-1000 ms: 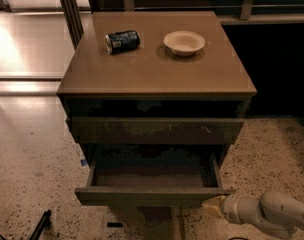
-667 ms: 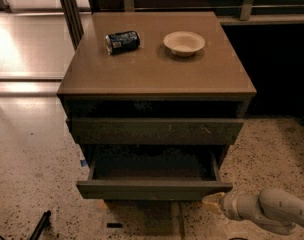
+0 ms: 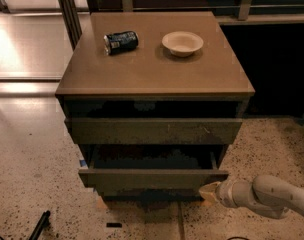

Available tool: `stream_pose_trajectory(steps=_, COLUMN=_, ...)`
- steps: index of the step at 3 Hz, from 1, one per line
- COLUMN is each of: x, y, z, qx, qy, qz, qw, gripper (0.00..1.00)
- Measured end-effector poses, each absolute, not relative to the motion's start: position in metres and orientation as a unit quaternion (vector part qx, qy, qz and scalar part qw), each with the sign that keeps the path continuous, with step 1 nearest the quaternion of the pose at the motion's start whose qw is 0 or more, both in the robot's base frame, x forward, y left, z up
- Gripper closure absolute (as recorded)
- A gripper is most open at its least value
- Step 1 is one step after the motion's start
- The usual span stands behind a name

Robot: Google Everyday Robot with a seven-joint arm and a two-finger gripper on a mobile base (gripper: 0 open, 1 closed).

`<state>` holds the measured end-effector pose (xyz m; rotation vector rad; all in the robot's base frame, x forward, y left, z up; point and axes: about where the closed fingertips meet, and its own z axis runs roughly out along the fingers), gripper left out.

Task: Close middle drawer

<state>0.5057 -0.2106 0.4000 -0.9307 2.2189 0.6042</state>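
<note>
Here the middle drawer [image 3: 153, 178] stands part-way out of the cabinet [image 3: 152, 76], under the upper drawer front [image 3: 154, 130]. The gripper [image 3: 210, 191] sits low at the cabinet's front right, just beside the drawer's right front corner. Its opening cannot be told, but it holds nothing. A can [image 3: 121, 41] and a bowl [image 3: 182, 43] rest on the cabinet's top.

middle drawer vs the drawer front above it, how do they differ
The middle drawer is pulled out, inside showing; the upper drawer front sits further back. The upper front bears pale scratches; the middle one's is plain. The gripper is at the middle drawer's right front corner, away from the upper front. Both are dark, wide and handle-less.
</note>
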Motion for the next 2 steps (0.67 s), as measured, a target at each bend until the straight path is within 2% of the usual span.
stream_pose_trajectory(steps=2, x=0.553, y=-0.196, z=0.414, qx=-0.401, qy=0.827, qz=0.213, qw=0.331, gripper=1.00)
